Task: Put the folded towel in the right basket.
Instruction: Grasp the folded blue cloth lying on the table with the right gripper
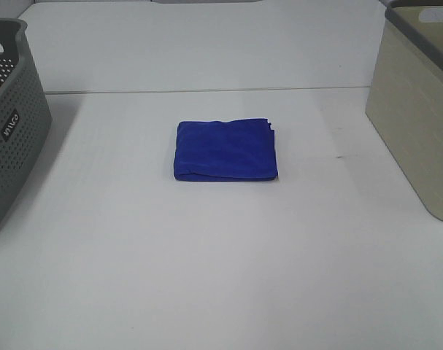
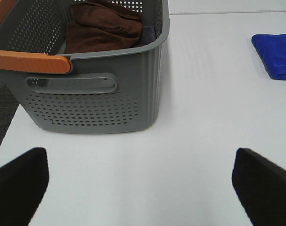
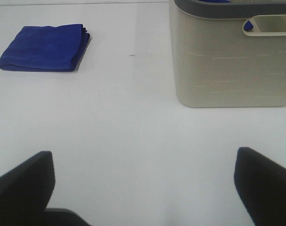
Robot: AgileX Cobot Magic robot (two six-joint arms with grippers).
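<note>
Blue towel [image 1: 225, 149], perforated grey basket [image 2: 95, 89]

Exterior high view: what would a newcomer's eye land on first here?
The bright blue folded towel, lying alone in the middle of the white table. Next come the two baskets flanking it, apart from it: a gray perforated basket at the left edge, holding a brown cloth that the left wrist view shows, and a beige basket at the right edge.

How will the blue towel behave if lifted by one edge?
Likely floppy: the blue towel is soft cloth in folded layers, so an edge pinch may unfold it. Probably light, being a thin stack. Flat on the table, it shouldn't roll.
</note>
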